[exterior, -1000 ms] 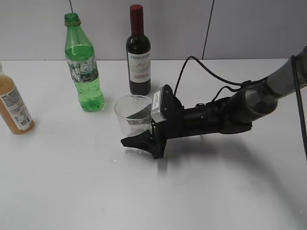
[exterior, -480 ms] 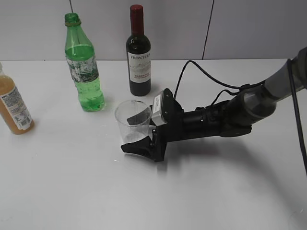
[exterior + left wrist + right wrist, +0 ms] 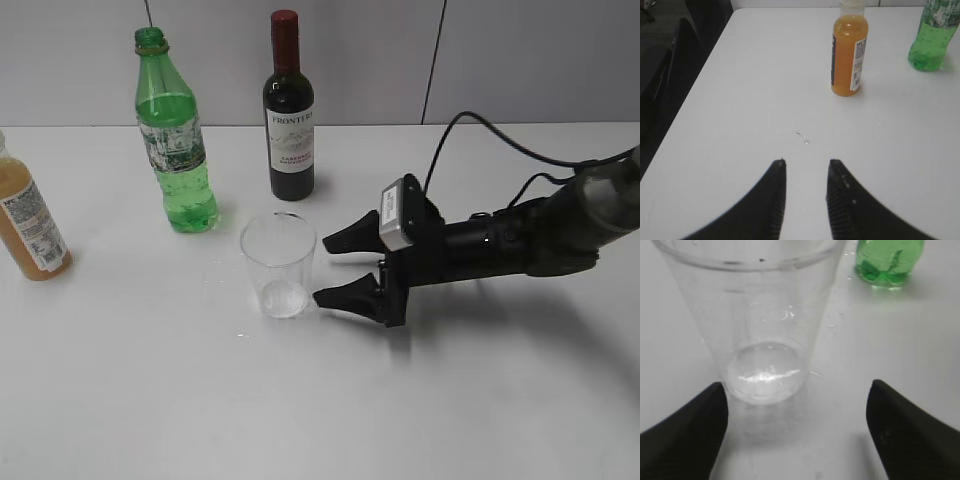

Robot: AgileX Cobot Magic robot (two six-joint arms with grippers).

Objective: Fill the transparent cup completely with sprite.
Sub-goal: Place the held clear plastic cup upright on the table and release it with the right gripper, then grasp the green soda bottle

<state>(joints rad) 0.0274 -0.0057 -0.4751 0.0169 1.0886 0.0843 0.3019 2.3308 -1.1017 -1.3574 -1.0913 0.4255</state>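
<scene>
The transparent cup [image 3: 278, 265] stands upright and looks empty on the white table, in front of the two bottles at the back. It fills the right wrist view [image 3: 755, 315]. The green sprite bottle [image 3: 175, 140], capped and partly full, stands upright behind and left of the cup; its base shows in the right wrist view [image 3: 887, 262] and the left wrist view [image 3: 935, 35]. My right gripper [image 3: 322, 270] lies low just right of the cup, open wide and empty, not touching it [image 3: 796, 390]. My left gripper [image 3: 808, 165] is open and empty above bare table.
A dark wine bottle [image 3: 288, 110] with a red cap stands behind the cup. An orange-brown juice bottle [image 3: 28, 225] stands at the left edge, also ahead of the left gripper [image 3: 847, 55]. The table's left edge [image 3: 700, 70] drops to a dark floor.
My right gripper, which was around the cup, has opened and drawn back to the right. The cup stays standing where it was set down.
</scene>
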